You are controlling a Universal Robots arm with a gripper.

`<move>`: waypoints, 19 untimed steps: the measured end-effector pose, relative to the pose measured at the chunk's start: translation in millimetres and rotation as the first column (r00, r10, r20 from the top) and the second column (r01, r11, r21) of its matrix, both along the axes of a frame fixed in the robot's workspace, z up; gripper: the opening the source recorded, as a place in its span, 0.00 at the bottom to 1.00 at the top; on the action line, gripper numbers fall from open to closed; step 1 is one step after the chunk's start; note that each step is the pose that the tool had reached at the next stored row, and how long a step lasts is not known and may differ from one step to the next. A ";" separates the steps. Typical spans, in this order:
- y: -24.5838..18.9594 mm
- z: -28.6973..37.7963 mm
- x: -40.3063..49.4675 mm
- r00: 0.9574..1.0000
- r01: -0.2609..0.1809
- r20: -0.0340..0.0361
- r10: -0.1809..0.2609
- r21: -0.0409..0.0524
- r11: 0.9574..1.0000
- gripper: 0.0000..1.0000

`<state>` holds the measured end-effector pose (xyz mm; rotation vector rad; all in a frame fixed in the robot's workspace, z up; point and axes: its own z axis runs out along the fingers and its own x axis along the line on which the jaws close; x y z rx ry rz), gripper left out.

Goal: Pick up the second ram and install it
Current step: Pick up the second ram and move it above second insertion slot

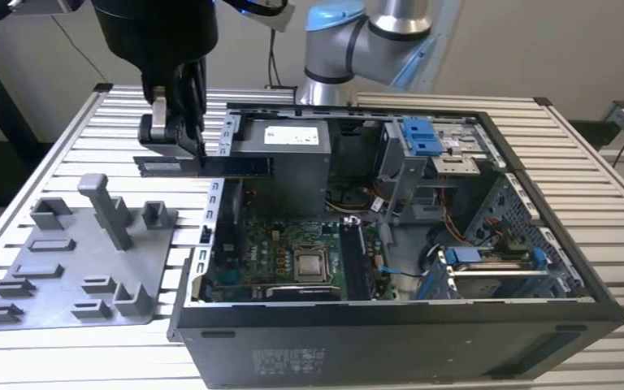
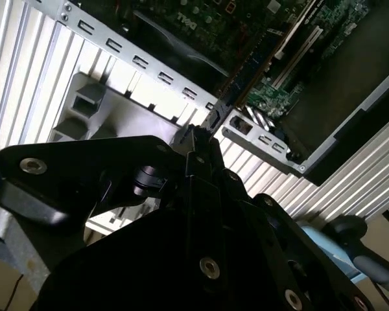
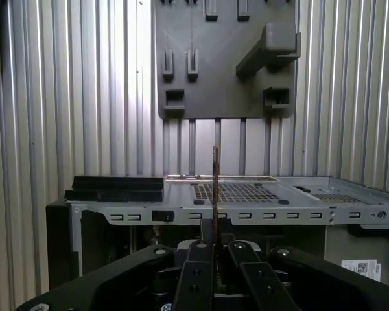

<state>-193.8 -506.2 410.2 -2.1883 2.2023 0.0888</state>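
My gripper [image 1: 179,149] hangs above the left rim of the open computer case [image 1: 399,325], shut on the second ram [image 1: 209,167]. In the exterior view the ram is a long dark strip held level, sticking out to both sides of the fingers. The first wrist view shows the ram [image 3: 215,184] edge-on, rising from between the shut fingers [image 3: 201,249]. In the second wrist view the ram [image 2: 243,78] points toward the motherboard [image 2: 201,19]. The long black memory slots [image 1: 356,258] lie on the motherboard, to the right of the processor socket [image 1: 309,265].
A grey plastic tray [image 1: 68,272] with upright pegs sits on the slatted table, on the exterior view's left of the case. Inside the case are a power supply [image 1: 279,150], blue drive brackets [image 1: 421,136] and cables. A second arm's base [image 1: 344,57] stands behind the case.
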 end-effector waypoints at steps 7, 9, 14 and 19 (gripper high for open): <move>0.0 0.0 11.0 1.000 0.000 0.000 0.000 0.000 1.000 0.14; 0.0 0.0 14.0 1.000 0.000 0.000 0.000 0.000 1.000 0.14; 0.0 0.0 21.1 1.000 0.000 0.000 0.000 0.000 1.000 0.14; 0.0 0.0 28.3 1.000 0.000 0.000 0.000 0.000 1.000 0.14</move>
